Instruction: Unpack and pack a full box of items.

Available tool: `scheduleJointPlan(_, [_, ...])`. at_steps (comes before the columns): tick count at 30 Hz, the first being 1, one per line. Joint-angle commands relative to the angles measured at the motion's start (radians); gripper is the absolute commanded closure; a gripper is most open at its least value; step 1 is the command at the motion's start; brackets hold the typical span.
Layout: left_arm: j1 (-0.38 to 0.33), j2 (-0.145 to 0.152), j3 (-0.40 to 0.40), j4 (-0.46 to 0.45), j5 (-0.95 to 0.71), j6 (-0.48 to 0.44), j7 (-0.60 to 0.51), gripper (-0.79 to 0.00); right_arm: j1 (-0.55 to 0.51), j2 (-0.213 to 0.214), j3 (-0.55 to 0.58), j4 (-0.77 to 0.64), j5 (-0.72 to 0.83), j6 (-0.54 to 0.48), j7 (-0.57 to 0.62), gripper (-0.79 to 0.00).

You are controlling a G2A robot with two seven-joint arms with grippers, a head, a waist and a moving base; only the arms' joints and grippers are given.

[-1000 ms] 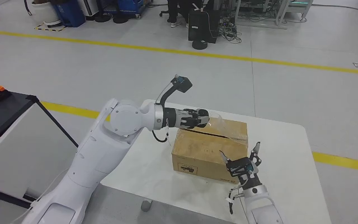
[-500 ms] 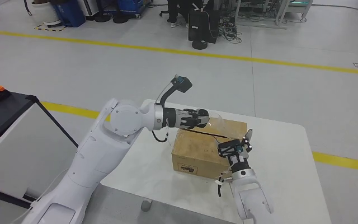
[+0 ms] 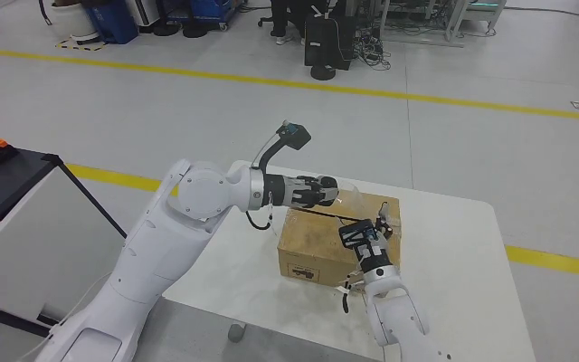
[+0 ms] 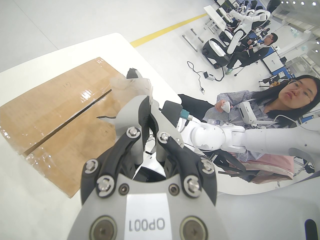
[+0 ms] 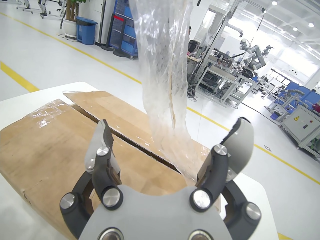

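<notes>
On a white table [image 3: 461, 262] sat the cardboard box [image 3: 317, 242], flaps down, with a dark slit open along its centre seam and glossy tape residue on the top. Above the box's far edge, the left gripper [image 4: 148, 106] had its jaws pressed together on the crumpled end of a clear packing-tape strip [image 5: 162, 51]. The strip ran from there down to the box's seam, where its lower end was stuck. Over the near side of the box's top, the right gripper [image 5: 172, 126] hovered with its jaws wide apart, and the taut strip rose between them.
</notes>
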Motion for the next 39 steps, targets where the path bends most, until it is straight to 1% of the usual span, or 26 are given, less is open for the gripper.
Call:
scheduleJointPlan(1, [0.0, 0.0, 0.0, 0.0, 0.0, 0.0, 0.0, 0.0, 0.002, -0.002, 0.001, 0.002, -0.001, -0.002, -0.002, 0.0])
scheduleJointPlan(7, [0.0, 0.0, 0.0, 0.0, 0.0, 0.0, 0.0, 0.0, -0.015, -0.003, 0.011, 0.001, -0.022, -0.011, -0.021, 0.0])
scheduleJointPlan(16, [0.0, 0.0, 0.0, 0.0, 0.0, 0.0, 0.0, 0.0, -0.088, 0.001, 0.05, -0.052, -0.038, -0.012, -0.081, 0.0])
scheduleJointPlan(17, [0.0, 0.0, 0.0, 0.0, 0.0, 0.0, 0.0, -0.108, -0.094, 0.001, 0.056, -0.059, -0.035, -0.017, -0.086, 0.0])
scheduleJointPlan(18, [0.0, 0.0, 0.0, 0.0, 0.0, 0.0, 0.0, -0.785, -0.101, 0.002, 0.063, -0.067, -0.029, -0.021, -0.088, 0.0])
scheduleJointPlan(23, [0.0, 0.0, 0.0, 0.0, 0.0, 0.0, 0.0, -0.785, -0.131, 0.005, 0.106, -0.112, 0.024, -0.058, -0.101, 0.0])
scheduleJointPlan(29, [0.0, 0.0, 0.0, 0.0, 0.0, 0.0, 0.0, -0.785, -0.17, 0.007, 0.181, -0.168, 0.151, -0.089, -0.13, 0.0])
scheduleJointPlan(33, [0.0, 0.0, 0.0, 0.0, 0.0, 0.0, 0.0, -0.785, -0.198, 0.01, 0.249, -0.205, 0.269, -0.135, -0.142, 0.0])
scheduleJointPlan(39, [0.0, 0.0, 0.0, 0.0, 0.0, 0.0, 0.0, -0.785, -0.229, 0.018, 0.39, -0.231, 0.482, -0.25, -0.121, 0.0])
